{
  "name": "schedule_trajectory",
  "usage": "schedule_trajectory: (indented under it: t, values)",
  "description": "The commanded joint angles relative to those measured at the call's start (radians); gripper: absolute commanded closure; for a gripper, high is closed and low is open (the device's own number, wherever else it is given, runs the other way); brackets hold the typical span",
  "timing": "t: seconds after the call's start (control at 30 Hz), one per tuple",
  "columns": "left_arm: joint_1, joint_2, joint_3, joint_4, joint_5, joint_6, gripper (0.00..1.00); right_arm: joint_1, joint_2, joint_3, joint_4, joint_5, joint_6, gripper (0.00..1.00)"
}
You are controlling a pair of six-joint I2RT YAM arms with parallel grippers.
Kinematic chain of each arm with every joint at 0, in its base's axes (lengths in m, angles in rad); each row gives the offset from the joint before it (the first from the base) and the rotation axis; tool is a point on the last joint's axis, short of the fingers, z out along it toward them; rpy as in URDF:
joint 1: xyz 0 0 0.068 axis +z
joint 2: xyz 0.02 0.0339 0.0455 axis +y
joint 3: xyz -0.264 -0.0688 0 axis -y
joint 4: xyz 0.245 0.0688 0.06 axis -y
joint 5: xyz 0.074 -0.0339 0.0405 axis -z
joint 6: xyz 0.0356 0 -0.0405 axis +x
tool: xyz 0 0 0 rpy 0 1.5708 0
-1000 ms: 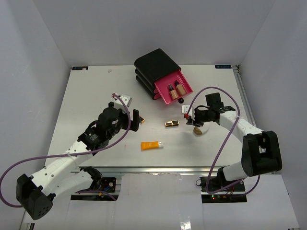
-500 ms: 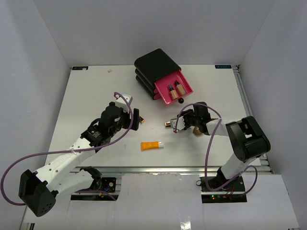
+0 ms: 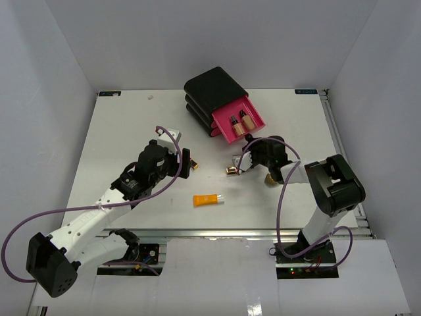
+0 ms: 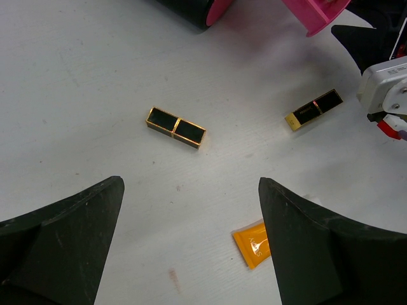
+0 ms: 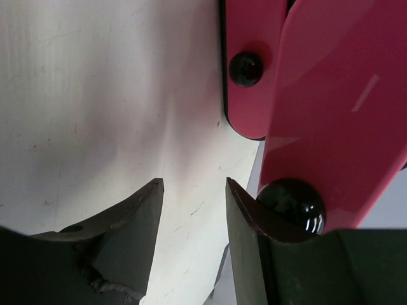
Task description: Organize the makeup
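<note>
Our right gripper [image 5: 194, 190] stands narrowly parted, empty, beside the drawer knob [image 5: 291, 203]; the nearest lipstick [image 3: 233, 169] lies on the table [image 3: 131, 131] near it. We risk striking the knob and shifting the drawer [image 5: 331, 114].

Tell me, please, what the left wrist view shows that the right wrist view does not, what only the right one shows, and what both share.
Only the left wrist view shows makeup: one lipstick tube near the middle, a second lipstick tube further right, and a corner of the orange tube.

Only the right wrist view shows the black knobs: a small knob and a nearer knob beside the open, empty right end effector.

Both show the white table and parts of the pink drawers. The left end effector is also open.
</note>
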Motion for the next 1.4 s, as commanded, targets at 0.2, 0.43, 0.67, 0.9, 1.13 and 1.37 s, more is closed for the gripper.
schedule_trajectory:
  t: [0.2,0.43,0.67,0.9,1.13,1.37]
  values:
    - [0.007,-0.014,-0.002,0.016,0.025,-0.005,0.02,0.006,-0.086,0.178,-0.016,0.012,0.138,0.5]
    - [0.007,-0.015,0.0,0.018,0.029,-0.005,0.02,0.013,-0.079,0.247,-0.07,0.011,0.149,0.5]
    - [0.009,-0.011,-0.003,0.018,0.025,-0.005,0.02,0.04,0.002,0.359,-0.142,0.014,0.151,0.5]
    - [0.015,-0.005,-0.002,0.018,0.021,-0.003,0.02,0.048,0.108,0.53,-0.22,0.019,0.19,0.5]
    - [0.018,-0.002,-0.002,0.018,0.026,-0.003,0.02,0.047,0.166,0.637,-0.254,0.014,0.298,0.49]
    - [0.018,-0.002,-0.002,0.018,0.029,-0.003,0.02,0.048,0.187,0.719,-0.284,0.003,0.476,0.44]
